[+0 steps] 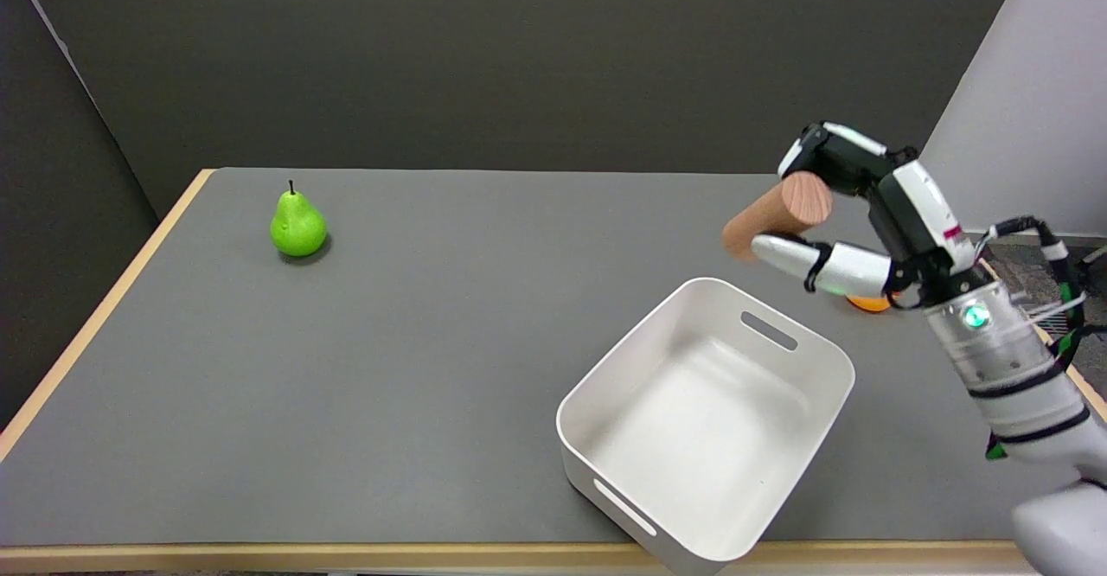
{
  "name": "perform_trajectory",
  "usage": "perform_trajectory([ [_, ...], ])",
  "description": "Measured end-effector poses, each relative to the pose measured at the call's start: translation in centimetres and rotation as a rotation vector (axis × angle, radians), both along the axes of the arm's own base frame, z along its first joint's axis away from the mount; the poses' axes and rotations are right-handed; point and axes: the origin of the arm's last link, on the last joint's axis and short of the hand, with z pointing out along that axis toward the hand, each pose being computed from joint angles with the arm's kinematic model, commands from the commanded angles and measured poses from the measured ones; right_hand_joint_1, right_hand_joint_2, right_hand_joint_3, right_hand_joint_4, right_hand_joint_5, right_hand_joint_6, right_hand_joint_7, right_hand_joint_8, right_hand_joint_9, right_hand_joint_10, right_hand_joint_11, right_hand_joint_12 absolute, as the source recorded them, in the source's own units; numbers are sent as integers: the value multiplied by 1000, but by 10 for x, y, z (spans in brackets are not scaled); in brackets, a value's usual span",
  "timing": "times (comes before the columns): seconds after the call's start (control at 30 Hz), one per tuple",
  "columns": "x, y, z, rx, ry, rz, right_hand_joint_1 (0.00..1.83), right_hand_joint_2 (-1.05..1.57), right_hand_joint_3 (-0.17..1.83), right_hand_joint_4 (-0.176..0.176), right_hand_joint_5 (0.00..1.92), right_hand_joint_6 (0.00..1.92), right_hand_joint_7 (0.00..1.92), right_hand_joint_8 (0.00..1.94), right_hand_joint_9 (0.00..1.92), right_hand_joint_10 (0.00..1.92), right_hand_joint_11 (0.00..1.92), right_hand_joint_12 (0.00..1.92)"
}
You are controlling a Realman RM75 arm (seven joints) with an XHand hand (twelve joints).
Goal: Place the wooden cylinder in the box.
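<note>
Lying crosswise between the fingers (787, 256), wooden cylinder (774, 213) above table.

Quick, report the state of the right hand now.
Right hand: holding the wooden cylinder, lifted above the table beyond the white box.
</note>
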Motion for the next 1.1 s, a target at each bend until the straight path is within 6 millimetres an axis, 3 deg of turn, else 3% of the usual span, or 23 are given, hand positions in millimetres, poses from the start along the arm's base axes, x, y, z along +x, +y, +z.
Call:
perform_trajectory([
  [0.27, -21, 15, -10, 76, -72, -35, 1323, 1042, 561, -164, 527, 1540, 682, 1663, 688, 1849, 547, 1921],
  [0.37, -30, 20, -13, 105, -96, -50, 1327, 964, 750, -174, 518, 1622, 690, 1732, 709, 1909, 572, 1921],
  [0.43, -35, 23, -15, 122, -110, -58, 1322, 1035, 585, -165, 522, 1556, 679, 1679, 687, 1863, 534, 1921],
  [0.5, -41, 26, -16, 140, -123, -71, 1325, 968, 750, -174, 513, 1628, 686, 1740, 704, 1916, 558, 1921],
  [0.63, -50, 30, -19, 170, -143, -90, 1322, 977, 740, -171, 506, 1633, 676, 1749, 697, 1921, 551, 1921],
  [0.7, -54, 32, -20, 183, -153, -98, 1086, 1455, -77, -162, 378, 1577, 596, 1868, 584, 1855, 196, 1921],
  [0.77, -58, 34, -21, 195, -161, -105, 1226, 1171, 425, -168, 366, 926, 510, 1753, 473, 1811, 6, 1921],
  [0.83, -61, 36, -21, 204, -169, -107, 1022, 798, 819, -137, 284, 597, 414, 1002, 448, 1359, 29, 1921],
  [0.87, -62, 37, -21, 209, -172, -107, 940, 693, 924, -126, 253, 494, 372, 755, 411, 1189, 67, 1897],
  [1.0, -65, 40, -21, 225, -184, -101, 692, 639, 891, -94, 153, 377, 165, 382, 110, 789, 209, 1528],
  [1.1, -67, 41, -21, 237, -193, -95, 562, 613, 897, -92, 95, 332, 76, 265, 15, 645, 168, 1366],
])
